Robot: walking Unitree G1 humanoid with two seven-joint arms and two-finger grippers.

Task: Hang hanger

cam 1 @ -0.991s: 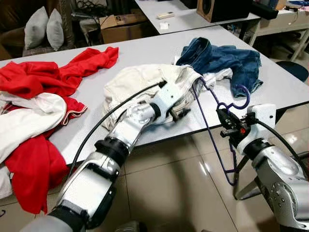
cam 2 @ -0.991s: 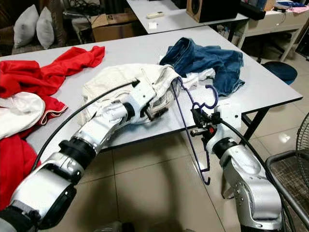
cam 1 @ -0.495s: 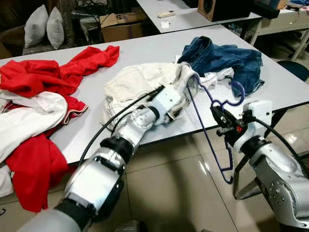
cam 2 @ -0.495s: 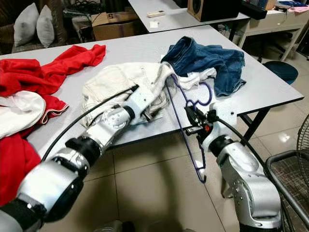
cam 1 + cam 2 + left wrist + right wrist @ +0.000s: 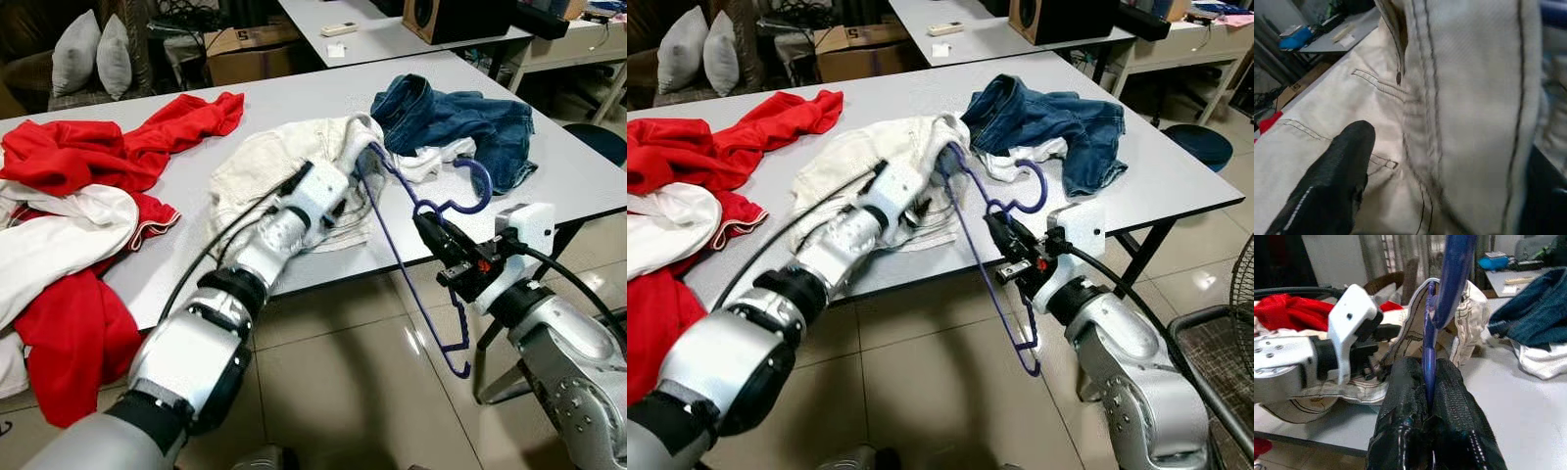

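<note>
- One purple hanger (image 5: pixel 423 257) is pinched at its neck between the closed fingers (image 5: pixel 1400 406) of the right gripper (image 5: pixel 438 254), just off the near table edge.
- Its hook curls up and away beyond the fingertips; its long axis slants from the cream trousers (image 5: pixel 257 162) on the table (image 5: pixel 588 176), up and left of the gripper, down to the lower corner hanging below the gripper over the floor.
- The upper end of the hanger sits inside the trousers' waistband, so that corner is hidden.
- The left gripper (image 5: pixel 338 201) rests on the trousers, well left of the right gripper; one black finger (image 5: pixel 1332 181) lies against the cloth, and the fabric probably sits between the fingers, though I cannot tell.
- Beyond the right gripper lies one pair of blue jeans (image 5: pixel 451 117).
</note>
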